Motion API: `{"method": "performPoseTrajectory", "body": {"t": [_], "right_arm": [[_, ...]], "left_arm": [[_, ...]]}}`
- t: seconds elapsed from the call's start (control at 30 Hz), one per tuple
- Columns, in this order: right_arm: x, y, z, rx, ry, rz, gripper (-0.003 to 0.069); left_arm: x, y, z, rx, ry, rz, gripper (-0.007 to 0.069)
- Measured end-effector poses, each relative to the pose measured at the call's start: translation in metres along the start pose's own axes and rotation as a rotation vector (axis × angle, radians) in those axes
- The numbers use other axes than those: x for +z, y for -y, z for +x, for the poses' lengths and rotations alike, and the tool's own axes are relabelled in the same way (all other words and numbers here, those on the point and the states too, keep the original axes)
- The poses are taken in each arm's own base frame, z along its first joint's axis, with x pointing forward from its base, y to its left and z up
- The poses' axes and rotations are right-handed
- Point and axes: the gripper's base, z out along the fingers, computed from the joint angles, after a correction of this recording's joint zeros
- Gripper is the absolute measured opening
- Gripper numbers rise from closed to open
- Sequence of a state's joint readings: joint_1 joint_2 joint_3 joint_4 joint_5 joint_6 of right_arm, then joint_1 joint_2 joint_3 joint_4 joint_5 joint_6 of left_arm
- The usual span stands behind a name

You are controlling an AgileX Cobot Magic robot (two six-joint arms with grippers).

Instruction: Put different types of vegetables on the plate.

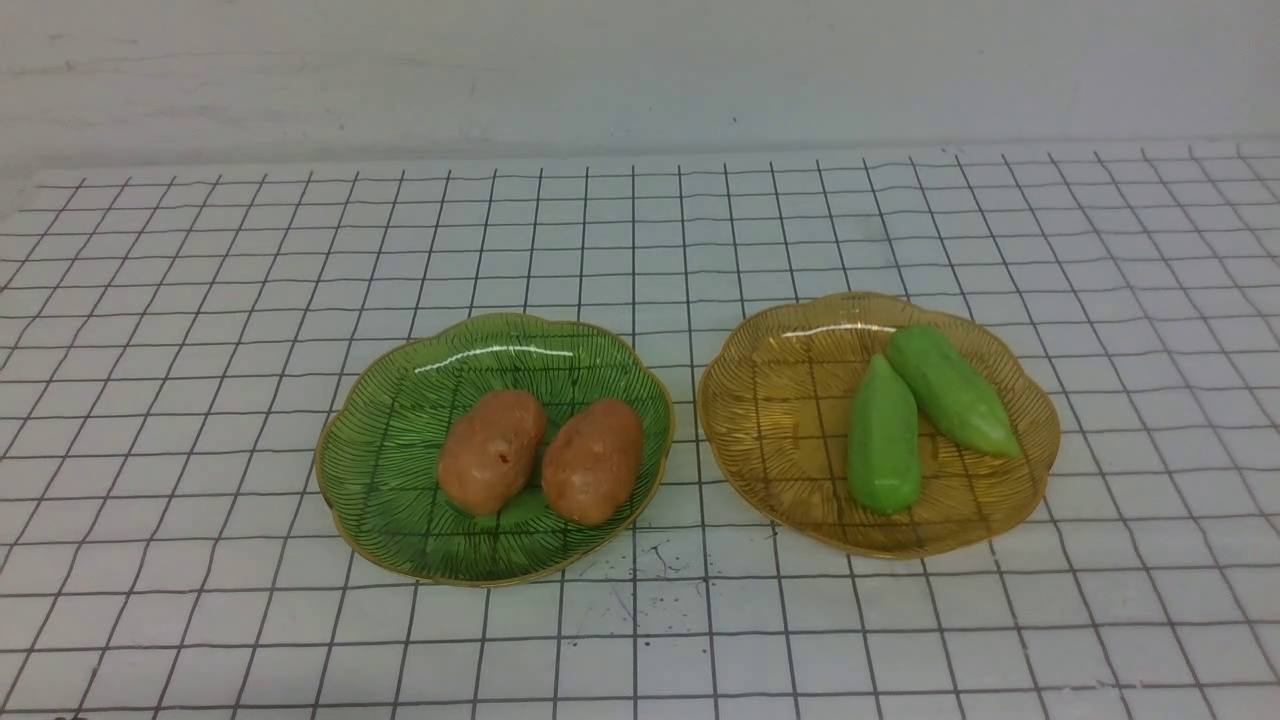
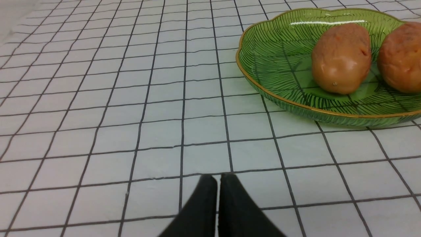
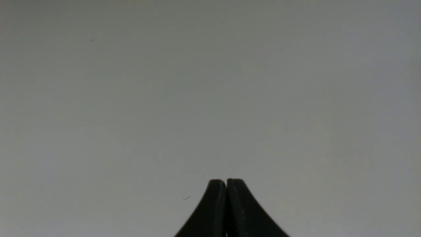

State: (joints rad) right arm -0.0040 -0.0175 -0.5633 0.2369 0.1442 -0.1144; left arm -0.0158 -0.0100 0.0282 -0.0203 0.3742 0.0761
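Note:
Two orange-brown potatoes (image 1: 492, 450) (image 1: 593, 461) lie side by side on a green glass plate (image 1: 380, 440) left of centre. Two light-green cucumber-like vegetables (image 1: 883, 435) (image 1: 952, 388) lie on an amber glass plate (image 1: 770, 400) to the right. Neither gripper shows in the front view. In the left wrist view my left gripper (image 2: 218, 177) is shut and empty, low over the cloth, short of the green plate (image 2: 273, 59) and a potato (image 2: 342, 57). In the right wrist view my right gripper (image 3: 226, 181) is shut and empty, facing a plain grey surface.
A white cloth with a black grid (image 1: 200, 330) covers the table. A pale wall (image 1: 640, 70) runs along the far edge. The two plates stand a narrow gap apart.

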Motion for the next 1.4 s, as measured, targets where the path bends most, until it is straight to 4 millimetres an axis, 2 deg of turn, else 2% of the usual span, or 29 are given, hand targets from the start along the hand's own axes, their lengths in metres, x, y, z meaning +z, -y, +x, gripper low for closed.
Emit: {"method": "performPoseTrajectory", "body": {"t": [0.7, 0.83, 0.97, 1.1, 1.27, 1.33, 1.4], "right_arm": [[0.0, 0.0, 0.0, -0.005, 0.0, 0.0, -0.0014], [0.0, 0.0, 0.007, -0.063, -0.067, -0.005, -0.0014], [-0.001, 0.002, 0.031, -0.137, -0.206, -0.005, -0.0014], [-0.003, 0.007, 0.067, -0.199, -0.335, 0.0, -0.0014], [-0.012, 0.014, 0.119, -0.285, -0.498, -0.001, -0.0014], [-0.021, 0.017, 0.148, -0.301, -0.59, -0.006, -0.0014], [-0.028, 0.019, 0.164, -0.298, -0.642, -0.007, -0.0014]], "left_arm": [[0.0, 0.0, 0.0, 0.001, -0.003, 0.0, -0.0007], [0.0, 0.0, 0.0, 0.001, -0.004, 0.0, -0.0007], [0.0, 0.0, 0.0, 0.001, -0.004, 0.0, -0.0007], [0.0, 0.0, 0.0, 0.001, -0.004, 0.0, -0.0007], [0.0, 0.0, 0.0, 0.001, -0.004, 0.0, -0.0007], [0.0, 0.0, 0.0, 0.001, -0.005, 0.0, -0.0007], [0.0, 0.0, 0.0, 0.001, -0.005, 0.0, -0.0007]]}}
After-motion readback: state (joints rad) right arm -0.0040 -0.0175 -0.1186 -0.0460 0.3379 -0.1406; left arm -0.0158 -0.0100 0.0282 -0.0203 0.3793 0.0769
